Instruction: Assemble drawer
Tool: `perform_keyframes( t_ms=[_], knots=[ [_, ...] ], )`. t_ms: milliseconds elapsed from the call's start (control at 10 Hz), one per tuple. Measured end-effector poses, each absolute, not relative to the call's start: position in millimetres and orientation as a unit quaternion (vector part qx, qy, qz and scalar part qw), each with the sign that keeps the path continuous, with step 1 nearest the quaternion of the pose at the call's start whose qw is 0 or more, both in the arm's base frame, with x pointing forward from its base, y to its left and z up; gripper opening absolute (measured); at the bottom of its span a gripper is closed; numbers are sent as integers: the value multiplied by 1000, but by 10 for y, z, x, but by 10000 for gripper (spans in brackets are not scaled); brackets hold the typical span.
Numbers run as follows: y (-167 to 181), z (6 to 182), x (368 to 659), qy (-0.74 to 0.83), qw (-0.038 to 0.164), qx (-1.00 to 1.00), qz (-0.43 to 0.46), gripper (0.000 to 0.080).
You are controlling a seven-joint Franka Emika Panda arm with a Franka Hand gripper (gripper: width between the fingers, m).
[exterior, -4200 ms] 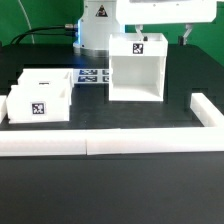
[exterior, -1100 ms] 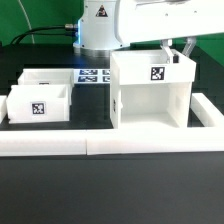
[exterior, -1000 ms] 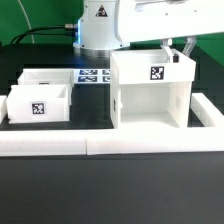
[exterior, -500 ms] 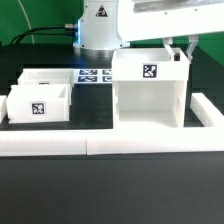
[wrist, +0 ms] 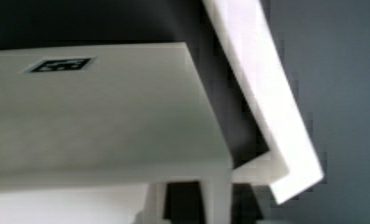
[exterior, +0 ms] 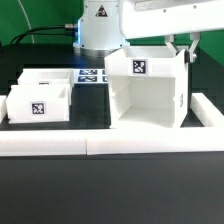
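Observation:
The white drawer housing (exterior: 148, 92) stands on the black table right of centre, slightly turned, with a tag (exterior: 139, 67) near its top edge. My gripper (exterior: 183, 50) is shut on the top of the housing's wall on the exterior view's right. In the wrist view the thin wall (wrist: 253, 90) runs between my two dark fingers (wrist: 184, 203), beside the tagged panel (wrist: 93, 120); my gripper (wrist: 217, 205) clamps that wall. Two small white trays (exterior: 47, 82) (exterior: 38, 105), each with a tag, sit on the exterior view's left.
The marker board (exterior: 92, 75) lies flat behind the trays, by the robot base (exterior: 98, 25). A long low white border strip (exterior: 100, 144) runs along the front, and another (exterior: 209, 112) stands on the exterior view's right, close to the housing.
The housing, held in my gripper, has turned over the last second: its tag has shifted toward the exterior view's left and slightly up. The trays have not moved.

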State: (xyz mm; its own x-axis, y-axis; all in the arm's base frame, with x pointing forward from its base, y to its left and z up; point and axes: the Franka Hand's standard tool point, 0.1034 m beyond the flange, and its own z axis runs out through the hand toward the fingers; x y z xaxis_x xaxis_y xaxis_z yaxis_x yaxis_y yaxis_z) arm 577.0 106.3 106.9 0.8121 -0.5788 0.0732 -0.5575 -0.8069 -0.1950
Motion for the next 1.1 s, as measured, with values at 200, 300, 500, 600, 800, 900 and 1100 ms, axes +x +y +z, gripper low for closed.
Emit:
perform_keyframes(
  t_ms=[200,300,500,600,800,900,1100],
  knots=[
    [1045,1094,5836,392,96,-913,-57,38],
    [1015,1087,5883,422,101,-899,-56,38],
    [973,1110,5940,468,112,-874,-62,39],
    [997,1120,5943,493,118,-860,-58,41],
    [1019,1129,5949,522,127,-842,-53,41],
    [1033,1132,5949,537,131,-832,-50,41],
    [1025,1121,5947,633,152,-758,-31,41]
  ],
)
